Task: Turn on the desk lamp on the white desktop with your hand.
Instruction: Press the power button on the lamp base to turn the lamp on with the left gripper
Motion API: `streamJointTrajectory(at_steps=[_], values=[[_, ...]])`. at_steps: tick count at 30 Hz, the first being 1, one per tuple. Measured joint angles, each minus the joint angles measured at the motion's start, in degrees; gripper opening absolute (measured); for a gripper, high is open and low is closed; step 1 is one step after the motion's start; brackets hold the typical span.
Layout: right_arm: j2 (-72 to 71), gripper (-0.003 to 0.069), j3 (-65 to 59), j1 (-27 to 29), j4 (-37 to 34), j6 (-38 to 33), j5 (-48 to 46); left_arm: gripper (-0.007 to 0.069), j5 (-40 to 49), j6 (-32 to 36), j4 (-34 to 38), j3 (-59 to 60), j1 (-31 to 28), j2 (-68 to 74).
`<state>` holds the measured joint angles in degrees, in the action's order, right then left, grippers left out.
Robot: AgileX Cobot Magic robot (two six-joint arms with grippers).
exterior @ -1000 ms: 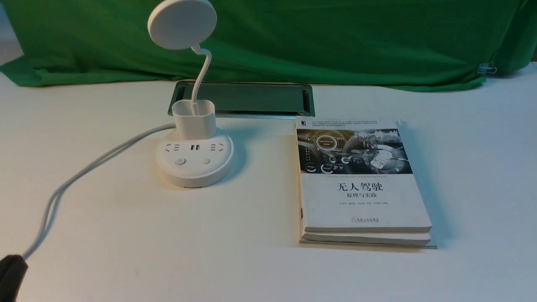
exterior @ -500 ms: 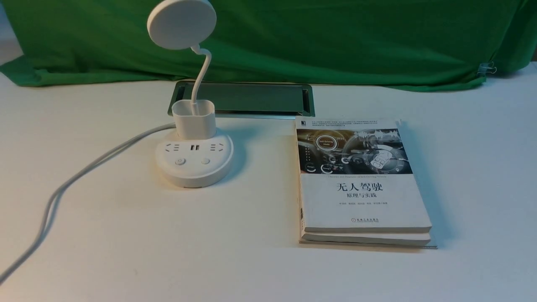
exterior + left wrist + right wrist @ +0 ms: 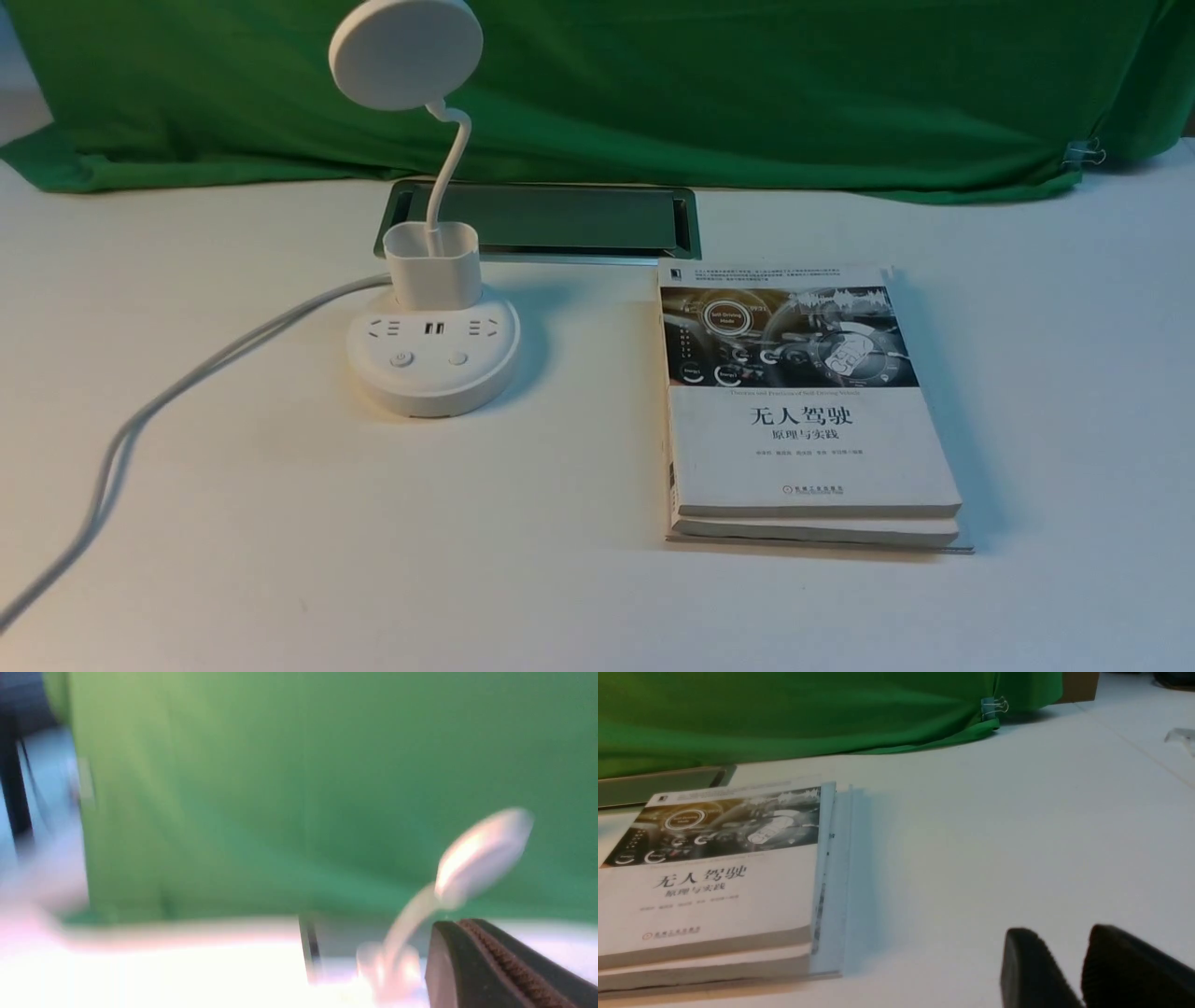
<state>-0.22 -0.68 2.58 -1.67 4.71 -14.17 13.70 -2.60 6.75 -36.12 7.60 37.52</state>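
Observation:
The white desk lamp stands on the white desktop left of centre, its disc head raised on the curved neck. Two buttons sit on the front of its round base. Neither gripper shows in the front view. The left wrist view is motion-blurred. There my left gripper has its jaws pressed together and empty, and the lamp is some way beyond it. My right gripper hovers low over bare desktop with a narrow gap between its fingers, holding nothing.
A stack of two books lies right of the lamp and also shows in the right wrist view. The silver-framed cable hatch is behind the lamp. The lamp's white cable runs to the front left. Green cloth covers the back.
A black gripper tip at the front view's lower left corner one second ago has gone out of that view. The lamp and books have not moved.

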Motion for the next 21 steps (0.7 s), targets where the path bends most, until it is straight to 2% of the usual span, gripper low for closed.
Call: streamJointTrajectory(at_steps=[4,7,8,9,12,15,18,21], values=[[0.0,0.0238,0.0,0.0,0.0,0.0,0.0,0.0001,4.6,3.6,14.3,0.1,0.0,12.4],[0.0,0.0238,0.0,0.0,0.0,0.0,0.0,0.0001,9.1,15.2,28.1,-1.0,0.0,23.0],[0.0,0.0238,0.0,0.0,0.0,0.0,0.0,0.0001,9.8,17.2,30.1,-1.2,0.0,24.4],[0.0,0.0238,0.0,0.0,0.0,0.0,0.0,0.0001,13.0,24.9,37.3,-2.5,0.0,29.9],[0.0,0.0238,0.0,0.0,0.0,0.0,0.0,0.0001,15.7,32.0,43.0,-6.8,1.3,38.9],[0.0,0.0238,0.0,0.0,0.0,0.0,0.0,0.0001,11.8,29.6,37.8,-11.9,4.4,45.8],[0.0,0.0238,0.0,0.0,0.0,0.0,0.0,0.0001,7.7,20.3,25.1,-17.4,8.4,52.2],[0.0,0.0238,0.0,0.0,0.0,0.0,0.0,0.0001,7.3,9.6,11.4,-23.2,11.5,58.0]])
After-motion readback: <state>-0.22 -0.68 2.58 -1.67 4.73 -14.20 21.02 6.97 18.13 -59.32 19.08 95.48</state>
